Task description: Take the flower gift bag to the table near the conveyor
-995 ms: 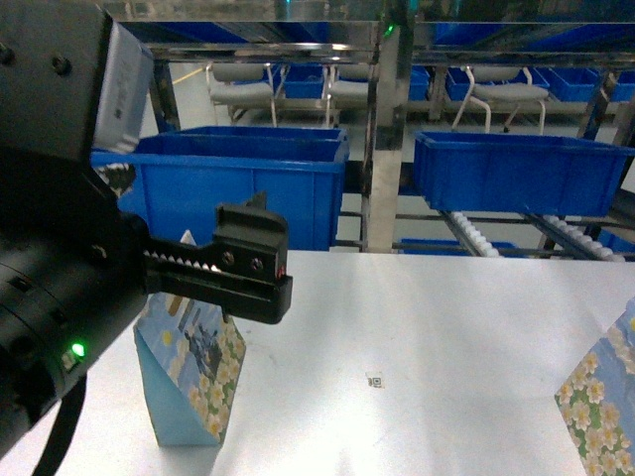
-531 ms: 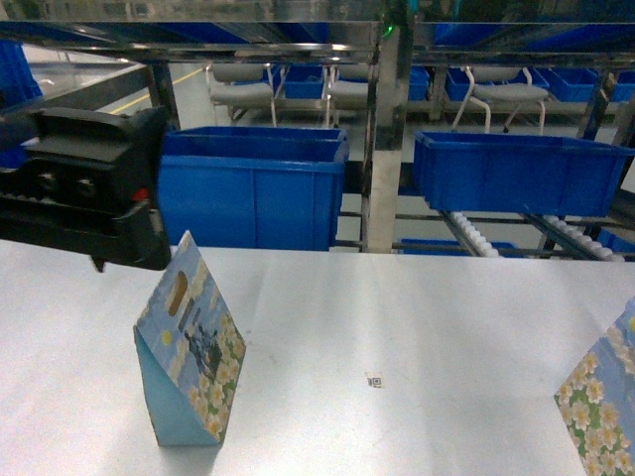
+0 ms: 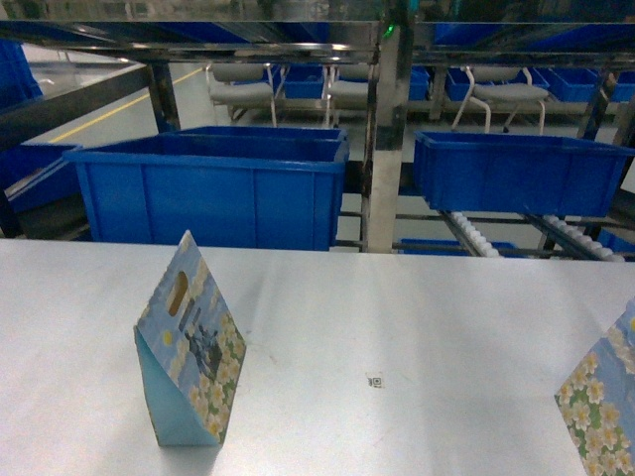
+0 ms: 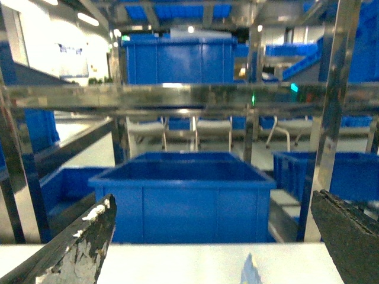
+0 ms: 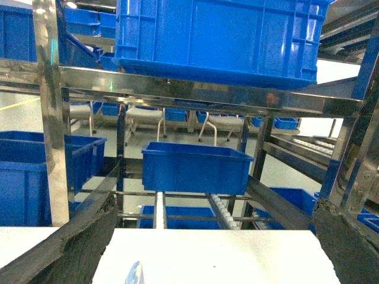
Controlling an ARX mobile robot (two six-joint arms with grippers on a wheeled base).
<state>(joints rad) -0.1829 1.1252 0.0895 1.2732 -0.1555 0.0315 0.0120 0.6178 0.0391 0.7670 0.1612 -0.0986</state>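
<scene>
We see the flower gift bag (image 3: 189, 347) standing upright on the table (image 3: 417, 317), at about 8 o'clock from the small square code sticker (image 3: 374, 381) and well apart from it. Its top folds to a peak, with a handle slot near the top of the face turned toward us. A second flowered bag (image 3: 603, 397) sits at the table's right edge, at 3 o'clock from the sticker, cut off by the frame. Beyond the far edge, at 12 o'clock, the conveyor (image 3: 476, 233) carries large blue bins (image 3: 213, 188) on its steel frame. Neither arm appears in our head view. Our left gripper (image 4: 216, 248) points level ahead with its jaws spread wide and nothing between them, the bag's tip just showing below. Our right gripper (image 5: 213, 248) is likewise spread apart and holds nothing.
</scene>
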